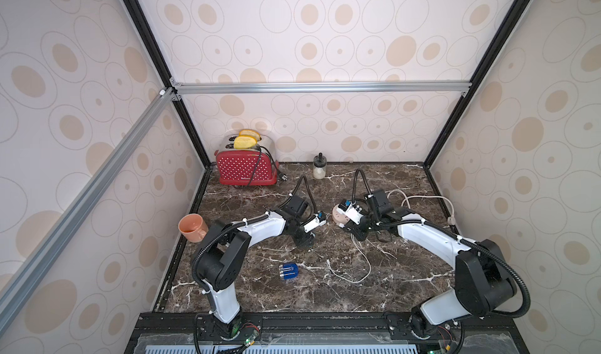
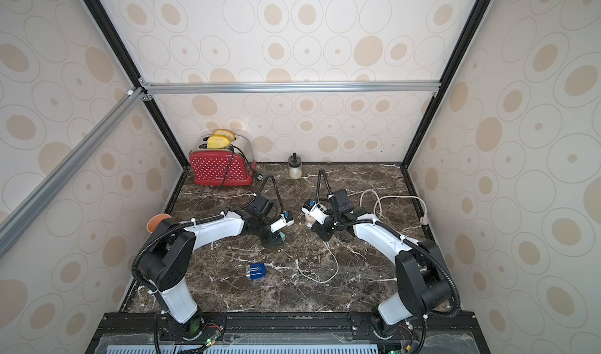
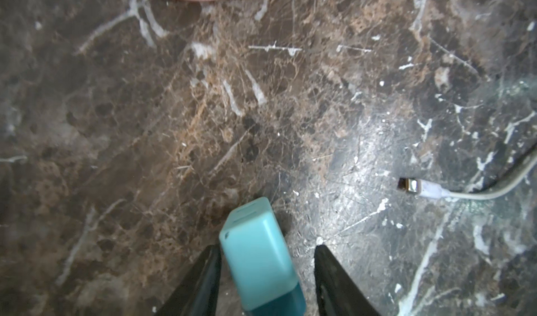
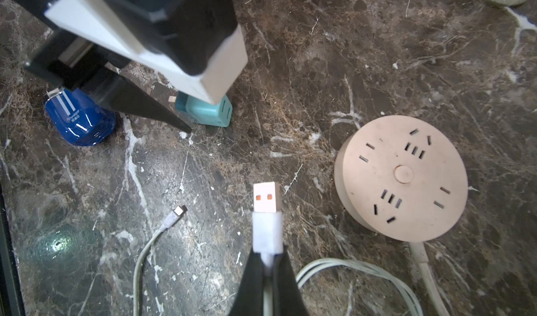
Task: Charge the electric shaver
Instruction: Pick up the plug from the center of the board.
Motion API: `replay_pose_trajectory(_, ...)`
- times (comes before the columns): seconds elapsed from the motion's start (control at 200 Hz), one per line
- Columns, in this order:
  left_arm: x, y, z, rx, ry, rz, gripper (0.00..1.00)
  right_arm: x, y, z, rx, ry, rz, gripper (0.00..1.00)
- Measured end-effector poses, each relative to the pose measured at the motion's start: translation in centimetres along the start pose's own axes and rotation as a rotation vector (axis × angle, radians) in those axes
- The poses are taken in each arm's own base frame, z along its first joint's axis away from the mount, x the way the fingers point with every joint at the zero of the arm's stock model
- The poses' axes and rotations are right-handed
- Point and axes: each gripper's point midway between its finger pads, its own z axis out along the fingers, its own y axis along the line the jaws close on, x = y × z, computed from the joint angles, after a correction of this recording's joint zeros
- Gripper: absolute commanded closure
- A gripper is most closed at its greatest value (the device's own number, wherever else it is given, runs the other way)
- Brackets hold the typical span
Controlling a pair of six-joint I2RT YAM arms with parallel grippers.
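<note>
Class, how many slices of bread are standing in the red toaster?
2. The front slice stands in the toaster slot nearer the robot; the back slice stands in the slot nearer the wall. More could sit hidden inside.

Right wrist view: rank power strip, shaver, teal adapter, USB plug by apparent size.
1. pink power strip
2. electric shaver, partly covered
3. teal adapter and USB plug: unranked; adapter is half hidden, plug is nearest the camera.

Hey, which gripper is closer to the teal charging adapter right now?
Left. The left gripper has its open fingers either side of the teal adapter; the right gripper sits apart from it, shut on the white USB plug.
</note>
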Motion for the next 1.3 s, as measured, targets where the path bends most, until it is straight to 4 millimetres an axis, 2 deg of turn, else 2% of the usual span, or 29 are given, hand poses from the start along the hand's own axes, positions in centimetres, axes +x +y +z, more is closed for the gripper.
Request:
replay_pose_trajectory(0.12, 0.4, 0.2, -0.2, -0.025, -0.001, -0.031, 0.34, 0.0, 0.0, 0.0, 0.0, 0.0, 0.0, 1.0)
replay_pose_trajectory(0.32, 0.2, 0.8, -0.9, -0.093, -0.064, -0.095, 0.34, 0.0, 0.0, 0.0, 0.0, -0.001, 0.0, 1.0)
replay_pose_trajectory(0.656, 2.5, 0.6, 0.4, -0.141, -0.136, -0.193, 0.35, -0.1, -0.2, 0.0, 0.004, -0.006, 0.007, 1.0)
replay_pose_trajectory(0.916, 1.2, 0.9, 0.4, -0.154, -0.229, -0.192, 0.37, -0.1, -0.1, 0.0, 0.002, -0.008, 0.008, 1.0)
replay_pose_trajectory(1.137, -0.1, 0.9, 0.3, -0.142, -0.289, -0.182, 0.49, -0.1, -0.1, 0.0, 0.001, -0.008, 0.01, 1.0)
replay_pose_trajectory(1.302, 0.0, 0.8, 0.6, -0.13, -0.286, -0.182, 0.48, -0.1, -0.1, 0.0, -0.002, -0.009, 0.011, 1.0)
